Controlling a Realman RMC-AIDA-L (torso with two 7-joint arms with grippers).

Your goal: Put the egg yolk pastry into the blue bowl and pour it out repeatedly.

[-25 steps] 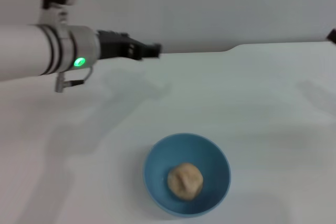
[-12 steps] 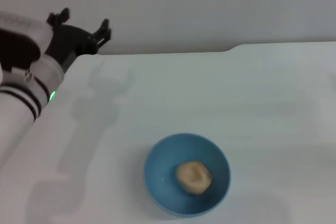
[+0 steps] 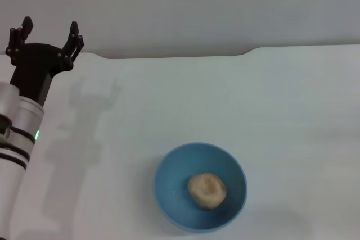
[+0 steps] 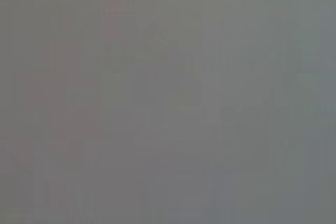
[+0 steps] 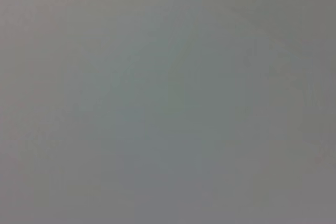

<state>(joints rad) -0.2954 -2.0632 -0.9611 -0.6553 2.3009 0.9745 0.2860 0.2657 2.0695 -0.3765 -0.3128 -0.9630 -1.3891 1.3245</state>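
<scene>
Pastry sits inside the blue bowl point(image 3: 200, 188): the egg yolk pastry point(image 3: 207, 190) lies right of the bowl's middle, dimpled top up, on the white table point(image 3: 270, 105). Only the head view shows any of this; both wrist views are plain grey. At the far left edge, well apart from the bowl, the left gripper point(image 3: 49, 33) points level, toward the back, fingers spread wide and holding nothing. No writing can be read
</scene>
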